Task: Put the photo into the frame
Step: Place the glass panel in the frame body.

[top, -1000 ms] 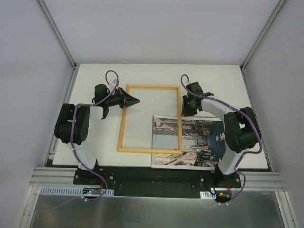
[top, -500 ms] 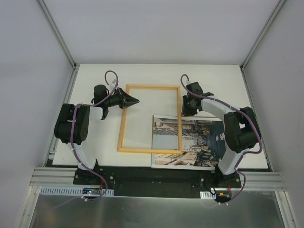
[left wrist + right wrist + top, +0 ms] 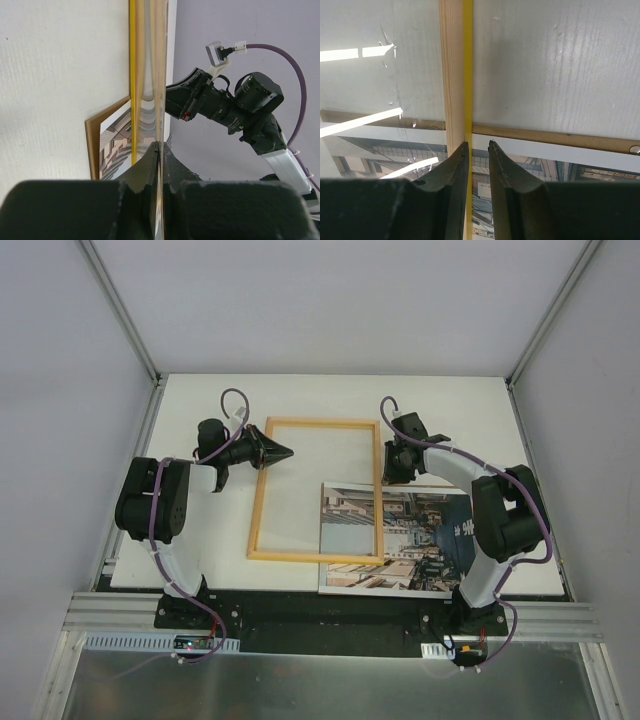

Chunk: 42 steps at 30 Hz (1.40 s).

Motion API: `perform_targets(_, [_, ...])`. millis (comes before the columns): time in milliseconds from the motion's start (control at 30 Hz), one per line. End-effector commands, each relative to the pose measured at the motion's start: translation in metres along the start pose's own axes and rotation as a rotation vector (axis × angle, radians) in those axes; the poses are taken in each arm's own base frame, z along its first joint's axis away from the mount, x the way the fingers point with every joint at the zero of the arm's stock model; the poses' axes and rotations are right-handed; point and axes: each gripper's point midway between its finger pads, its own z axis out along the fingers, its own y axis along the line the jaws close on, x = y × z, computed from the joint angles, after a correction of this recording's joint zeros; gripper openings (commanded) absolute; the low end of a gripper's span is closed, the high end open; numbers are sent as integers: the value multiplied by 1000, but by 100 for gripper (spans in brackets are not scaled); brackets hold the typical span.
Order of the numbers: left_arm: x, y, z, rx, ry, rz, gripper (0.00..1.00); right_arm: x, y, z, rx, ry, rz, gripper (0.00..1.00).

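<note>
paper like the photo (image 3: 420, 540) looked light and floppy, lying flat with little to pinch, so an edge or corner seemed the likeliest hold. the frame (image 3: 290, 557) looked light but stiff, its thin rails and clear pane probably easy to mark; a side rail seemed the place to take it. it was tilted wood back up, its left side raised off the table (image 3: 450, 410) and its right side low, long axis running from the bases toward the far edge. the photo lay picture up at the near right, long axis crosswise, its left part under the frame's near right corner, a brown board (image 3: 545, 136) showing along its far edge. the left gripper (image 3: 285, 452) was pinched to a hairline at the left rail; whether it held anything could not be told. the right gripper (image 3: 392, 476) stood narrowly parted over the right rail's yellow edge.
</note>
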Motion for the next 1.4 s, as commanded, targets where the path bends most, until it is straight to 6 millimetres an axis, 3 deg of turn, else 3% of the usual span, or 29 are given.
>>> perform_targets(0, [-11,-9,-2,45,-41,62,0,-12,3,-8,8,-29,-17,25])
perform_targets(867, [-5,24,0,25,-43,38,0,-11,5,-6,3,-22,-18,24])
perform_targets(1367, [-4,31,1,-1,-22,72,0,-11,7,-7,1,-24,-25,23])
